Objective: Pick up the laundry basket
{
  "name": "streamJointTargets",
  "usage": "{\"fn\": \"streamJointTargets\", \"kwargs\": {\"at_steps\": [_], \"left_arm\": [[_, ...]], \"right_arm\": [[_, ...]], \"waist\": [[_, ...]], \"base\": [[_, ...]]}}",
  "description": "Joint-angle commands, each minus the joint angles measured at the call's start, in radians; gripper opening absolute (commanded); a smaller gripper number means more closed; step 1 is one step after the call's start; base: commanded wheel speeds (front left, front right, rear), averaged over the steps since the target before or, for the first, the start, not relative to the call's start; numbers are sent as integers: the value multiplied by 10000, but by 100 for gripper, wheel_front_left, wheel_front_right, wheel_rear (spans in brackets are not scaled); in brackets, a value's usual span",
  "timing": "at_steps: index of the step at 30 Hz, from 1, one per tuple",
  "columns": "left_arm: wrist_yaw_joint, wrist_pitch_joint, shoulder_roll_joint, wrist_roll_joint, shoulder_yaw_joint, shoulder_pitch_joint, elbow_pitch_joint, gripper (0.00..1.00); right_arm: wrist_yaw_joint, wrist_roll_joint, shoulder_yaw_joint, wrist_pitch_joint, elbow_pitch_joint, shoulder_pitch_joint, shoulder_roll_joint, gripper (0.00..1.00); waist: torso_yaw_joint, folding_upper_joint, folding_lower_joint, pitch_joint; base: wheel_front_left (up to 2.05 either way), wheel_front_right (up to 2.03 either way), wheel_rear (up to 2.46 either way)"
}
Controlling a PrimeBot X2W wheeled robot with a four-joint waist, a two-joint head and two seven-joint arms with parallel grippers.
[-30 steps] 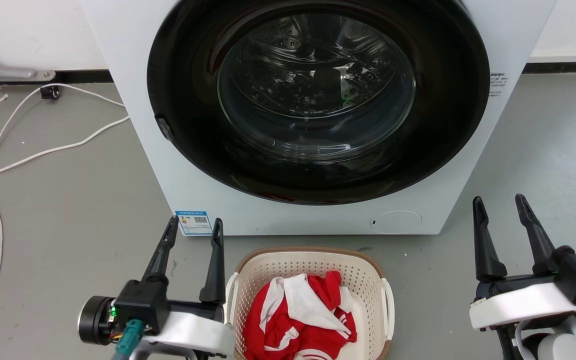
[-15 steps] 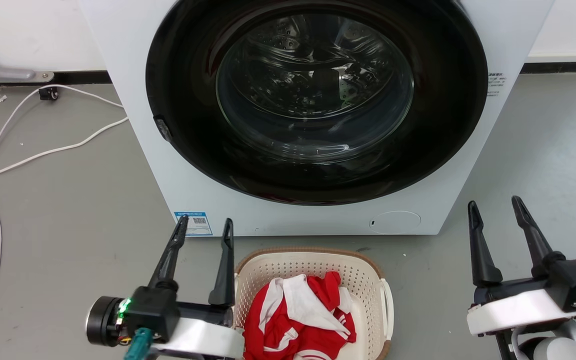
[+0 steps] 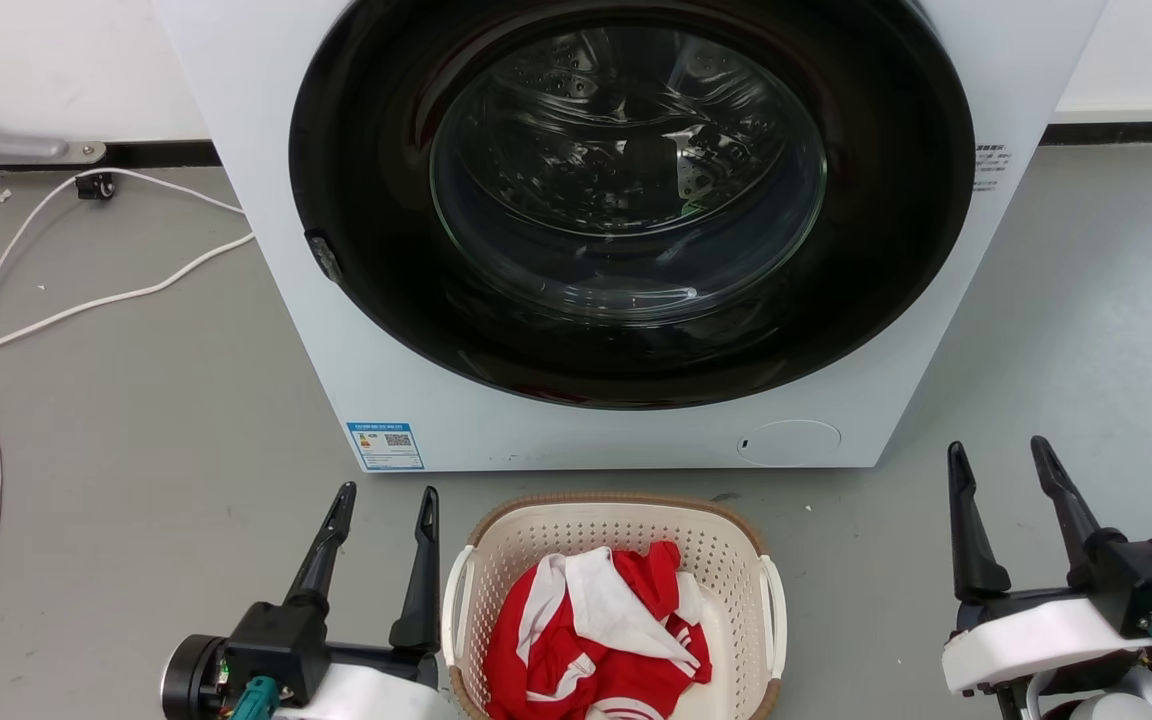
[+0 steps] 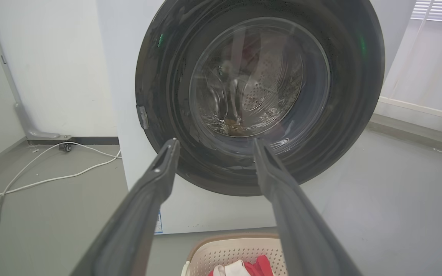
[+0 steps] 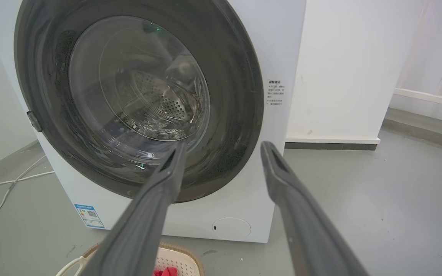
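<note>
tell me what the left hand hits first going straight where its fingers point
Most likely the washing machine door, low on its dark ring: the open fingers of the left hand frame it. The laundry basket sits lower and to its right, off that line.

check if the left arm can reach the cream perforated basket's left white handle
Probably yes: the left arm's open jaws sit just beside the white left handle of the cream perforated plastic laundry basket, and nothing lies between them.
</note>
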Motion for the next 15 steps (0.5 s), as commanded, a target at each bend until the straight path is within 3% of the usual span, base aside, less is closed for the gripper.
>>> {"fn": "streamJointTargets", "kwargs": {"at_steps": [1,8,15], "left_arm": [[-115,-81,-68,325,46,47,55,100],[-456,-202,-294,1288,218,102,262,100],[-575,-194,-408,1461,380,76,284,100]], "right_arm": [[-3,-204,16,-82,63,-34,-6,100],[-3,-639,10,-201,197,-154,-7,100],[-3,-499,17,-195,131,-188,-5,100]], "waist": [[-3,0,0,7],[-19,0,0,25],[-6,0,0,56]], "base": [[0,0,0],[0,0,0],[0,0,0]]}}
